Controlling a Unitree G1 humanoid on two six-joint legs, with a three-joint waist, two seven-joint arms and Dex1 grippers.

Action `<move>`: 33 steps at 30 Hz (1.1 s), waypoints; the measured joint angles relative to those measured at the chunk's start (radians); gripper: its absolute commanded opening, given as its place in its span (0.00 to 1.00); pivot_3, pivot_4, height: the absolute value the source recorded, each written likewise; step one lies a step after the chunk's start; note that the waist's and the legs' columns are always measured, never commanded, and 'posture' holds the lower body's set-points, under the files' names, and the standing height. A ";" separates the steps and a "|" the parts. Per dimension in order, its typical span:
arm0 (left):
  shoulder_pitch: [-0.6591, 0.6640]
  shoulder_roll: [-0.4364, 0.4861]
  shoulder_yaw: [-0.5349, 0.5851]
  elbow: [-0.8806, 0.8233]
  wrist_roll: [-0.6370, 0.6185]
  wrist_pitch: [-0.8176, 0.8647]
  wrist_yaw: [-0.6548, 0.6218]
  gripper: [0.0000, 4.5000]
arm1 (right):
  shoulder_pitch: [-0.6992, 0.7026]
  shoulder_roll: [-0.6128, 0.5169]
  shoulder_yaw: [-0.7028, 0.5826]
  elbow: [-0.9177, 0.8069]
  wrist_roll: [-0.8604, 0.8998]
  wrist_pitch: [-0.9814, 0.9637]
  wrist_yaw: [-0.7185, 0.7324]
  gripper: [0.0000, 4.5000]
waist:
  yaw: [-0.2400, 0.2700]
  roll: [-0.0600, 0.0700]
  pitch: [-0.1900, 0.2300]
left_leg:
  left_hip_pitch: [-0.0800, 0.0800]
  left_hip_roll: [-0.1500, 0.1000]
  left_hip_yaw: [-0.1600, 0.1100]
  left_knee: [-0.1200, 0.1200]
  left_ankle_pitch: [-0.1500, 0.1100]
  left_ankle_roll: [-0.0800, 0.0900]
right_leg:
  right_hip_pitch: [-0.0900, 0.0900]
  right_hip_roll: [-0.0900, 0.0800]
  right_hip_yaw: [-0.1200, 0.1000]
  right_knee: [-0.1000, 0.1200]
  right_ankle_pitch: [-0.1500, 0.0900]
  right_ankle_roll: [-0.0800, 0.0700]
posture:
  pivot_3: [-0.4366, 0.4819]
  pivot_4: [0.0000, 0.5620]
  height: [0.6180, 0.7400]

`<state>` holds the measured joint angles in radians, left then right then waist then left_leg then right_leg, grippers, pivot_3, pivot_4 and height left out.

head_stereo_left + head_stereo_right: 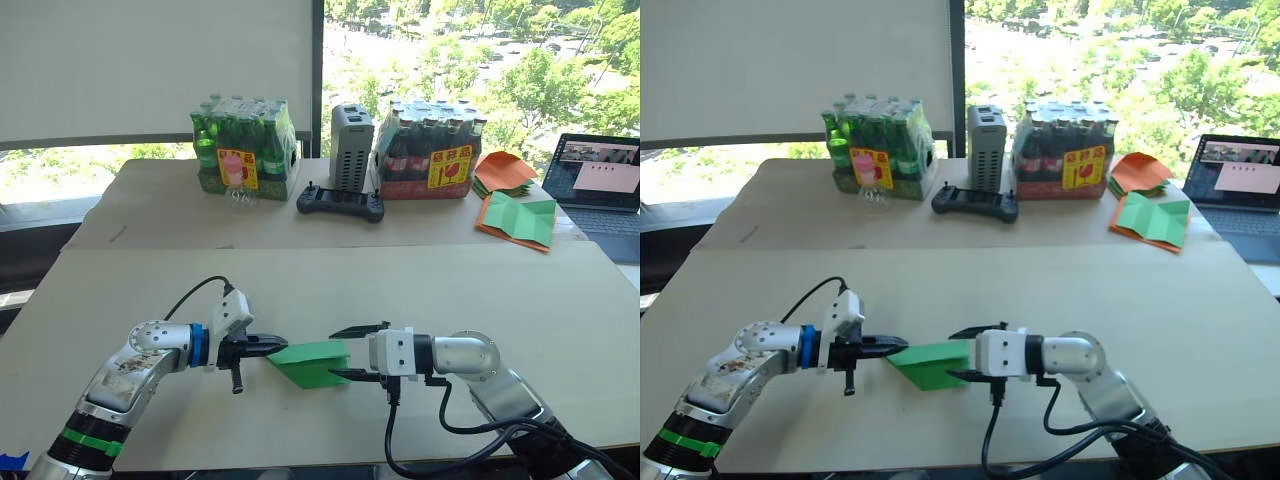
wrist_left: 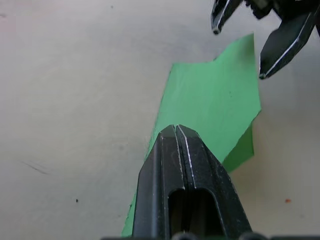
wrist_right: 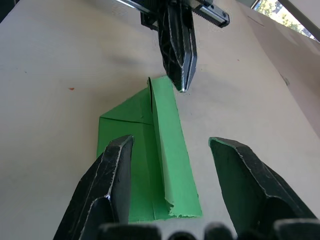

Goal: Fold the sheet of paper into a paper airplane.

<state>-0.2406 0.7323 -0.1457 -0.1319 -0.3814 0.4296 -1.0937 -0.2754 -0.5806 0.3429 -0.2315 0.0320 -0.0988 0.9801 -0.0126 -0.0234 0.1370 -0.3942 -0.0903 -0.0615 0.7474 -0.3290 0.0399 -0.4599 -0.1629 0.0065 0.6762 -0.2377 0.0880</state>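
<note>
- Left eye view showed you the sheet of paper [image 1: 312, 363] on the near part of the pale table [image 1: 400, 280], between the two grippers, already folded into a narrow, pointed, dart-like wedge, bright green all over.
- From the right wrist you saw one long flap [image 3: 170, 150] standing up along a centre crease, a flatter layer beside it with a diagonal fold line, and a slightly ragged near edge.
- Your left gripper [image 1: 280, 345] had its two black fingers pressed together at the paper's pointed end; whether they actually pinched the paper could not be told.
- Your right gripper [image 1: 340, 352] was spread wide, one finger above and one below the paper's blunt end, neither clearly touching it.
- At the far edge you had two shrink-wrapped bottle packs: one of green bottles [image 1: 243, 147], one of dark bottles [image 1: 428, 148], each with a yellow and red label.
- Between them stood one grey ribbed box [image 1: 351, 146], with one black handheld controller [image 1: 341, 203] lying in front.
- On the far right lay one stack of orange papers [image 1: 503, 171], one creased green sheet with orange edges [image 1: 518, 220], and one open laptop [image 1: 600, 190].
</note>
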 measured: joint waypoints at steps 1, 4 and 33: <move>0.002 0.001 -0.010 0.015 0.017 -0.016 -0.007 0.00 | 0.005 -0.005 0.000 -0.013 0.001 0.009 0.001 0.60 | 0.000 0.000 0.000 | 0.000 0.000 0.000 0.000 0.000 0.000 | 0.000 0.000 0.000 0.000 0.000 0.000 | 0.48 0.27 0.49; 0.005 0.001 -0.026 0.032 0.044 -0.043 -0.021 0.00 | 0.017 -0.014 -0.001 -0.067 0.025 0.051 0.009 0.60 | 0.001 0.000 0.000 | -0.001 0.000 0.000 0.000 0.000 0.000 | 0.000 0.000 0.000 0.000 0.000 0.000 | 0.48 0.27 0.49; -0.019 -0.021 -0.057 0.106 0.164 -0.236 -0.017 0.00 | 0.053 -0.036 0.040 -0.086 -0.061 0.036 -0.009 0.60 | 0.009 0.000 0.000 | 0.002 0.000 0.000 0.001 0.000 0.000 | 0.002 0.000 0.000 0.002 0.000 0.000 | 0.48 0.27 0.49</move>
<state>-0.2593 0.7112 -0.2023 -0.0262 -0.2175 0.1935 -1.1108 -0.2225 -0.6167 0.3831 -0.3170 -0.0286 -0.0629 0.9714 -0.0033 -0.0235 0.1369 -0.3918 -0.0905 -0.0614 0.7481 -0.3290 0.0402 -0.4579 -0.1630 0.0065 0.6778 -0.2377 0.0881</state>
